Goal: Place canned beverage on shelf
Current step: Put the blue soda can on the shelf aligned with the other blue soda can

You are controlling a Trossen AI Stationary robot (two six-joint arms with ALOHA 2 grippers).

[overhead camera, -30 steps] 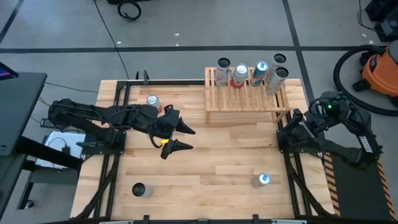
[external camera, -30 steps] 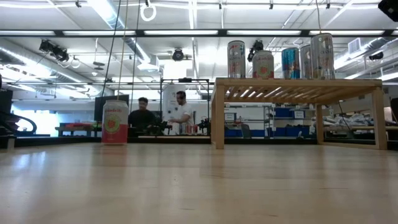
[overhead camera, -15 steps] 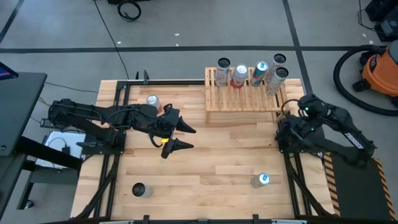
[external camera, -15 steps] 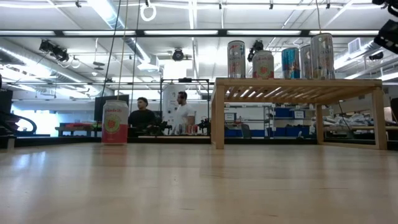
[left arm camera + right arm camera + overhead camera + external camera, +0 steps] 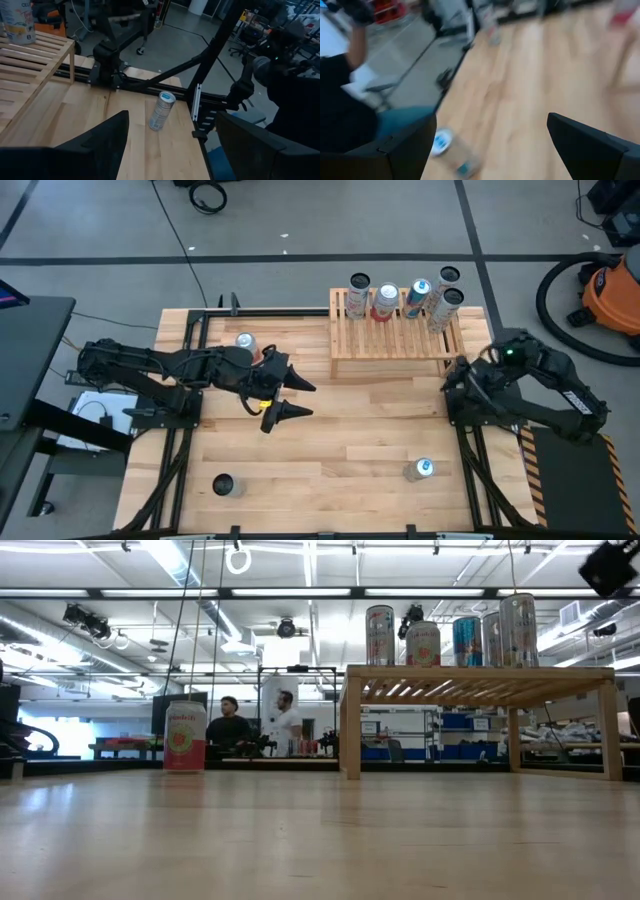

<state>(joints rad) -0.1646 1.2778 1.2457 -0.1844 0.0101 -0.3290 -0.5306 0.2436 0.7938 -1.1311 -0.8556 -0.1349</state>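
A dark can (image 5: 222, 484) stands at the surface's (image 5: 340, 430) near-left corner. The left claw (image 5: 296, 398) hovers over mid-surface, its fingers spread and empty, beside a red-and-white can (image 5: 245, 342). The shelf (image 5: 395, 332) sits at the far edge carrying five cans (image 5: 386, 301). A blue-topped can (image 5: 421, 470) stands near right. The right claw (image 5: 485, 145) hangs wide open, empty, at the right edge.

Overhead cam looks straight down on the table (image 5: 330, 450); low cam sits at tabletop level facing the shelf (image 5: 480, 680). Both wrist cams catch the same blue-topped can (image 5: 162, 111).
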